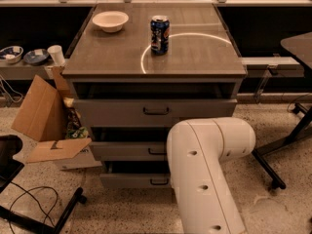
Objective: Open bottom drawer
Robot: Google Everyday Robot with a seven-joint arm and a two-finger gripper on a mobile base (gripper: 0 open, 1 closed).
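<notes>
The white arm (204, 165) fills the lower right and covers the right end of the bottom drawer (131, 180). The hand is hidden from view, somewhere past the arm, so I cannot tell its state. The drawer sits lowest in the cabinet, near the floor. Its front faces the camera, long axis running left to right, with a dark gap above. Its dark handle (159, 182) shows just beside the arm.
</notes>
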